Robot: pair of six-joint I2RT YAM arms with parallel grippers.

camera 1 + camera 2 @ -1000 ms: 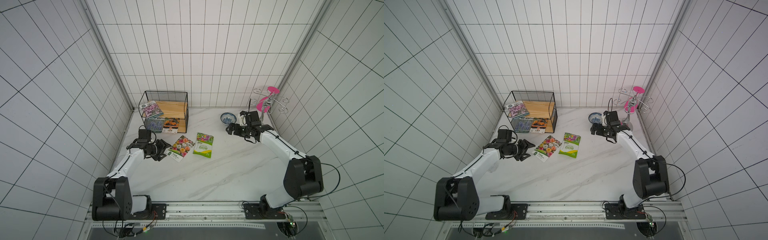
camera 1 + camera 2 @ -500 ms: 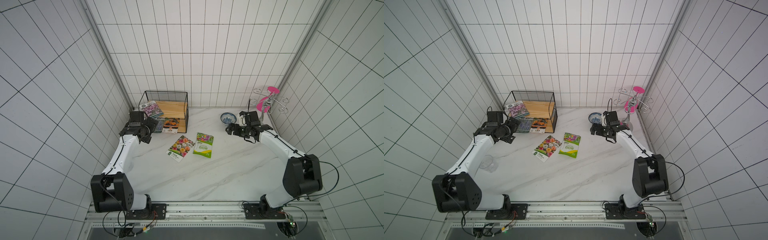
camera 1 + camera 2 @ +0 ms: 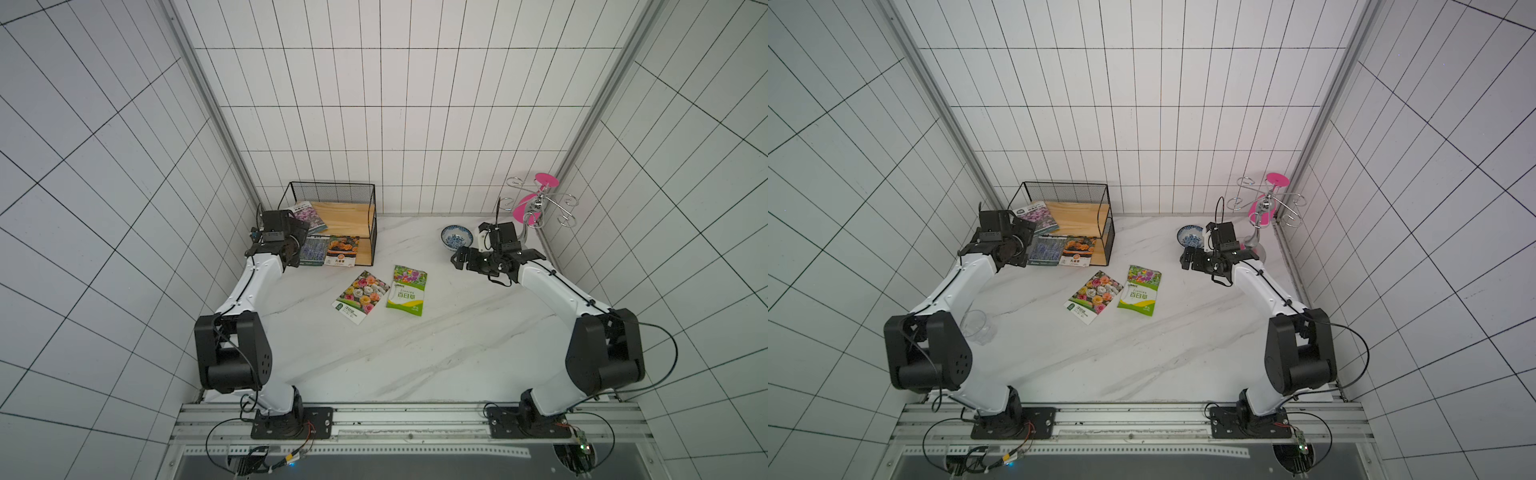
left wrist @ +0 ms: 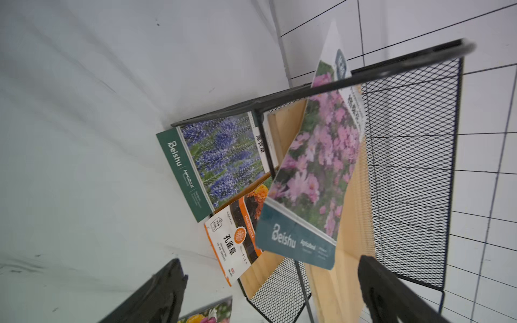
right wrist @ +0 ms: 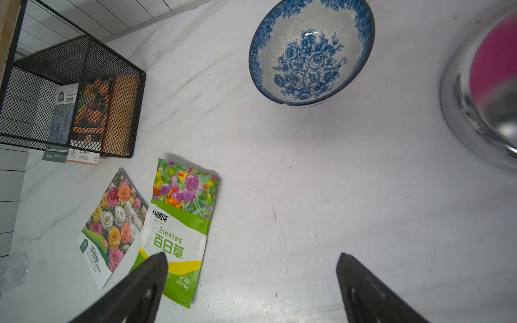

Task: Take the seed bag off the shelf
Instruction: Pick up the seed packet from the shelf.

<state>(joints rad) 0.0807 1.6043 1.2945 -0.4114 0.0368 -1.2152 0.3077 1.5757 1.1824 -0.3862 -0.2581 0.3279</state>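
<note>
The left gripper [image 4: 270, 261] has its two dark fingers [image 4: 156, 293] spread wide, and nothing is caught between them. Just ahead of them is the pink-flower seed bag [image 4: 316, 173], a flat glossy packet printed with pink blossoms on green. A teal band at its near end carries the white word "Beishu". It lies on the upper wooden board of the shelf [image 4: 411, 167] and is skewed, with the teal end hanging out past the front edge.

On the lower board the lavender seed bag [image 4: 221, 159] shows purple flower spikes and a dark green band with the same brand name. Beside it and touching it is the marigold seed bag [image 4: 237, 237], which is orange and white. Both stick out past the front of the board. In both top views the gripper sits at the shelf's open front, towards the side wall, and level with these packets.

The right gripper [image 5: 253, 257] is also spread wide and empty, and it hangs above the bare marble table [image 3: 415, 353]. Near it stand a blue-and-white bowl [image 5: 310, 53] and a chrome cup stand [image 3: 536, 203] with pink discs.

Two more packets lie flat on the table in front of the shelf, close together. These are the rose-print seed bag [image 3: 361, 296] and the green zinnia seed bag [image 3: 407, 289]. In a top view a clear plastic cup [image 3: 978, 326] stands by the left arm's shoulder.
</note>
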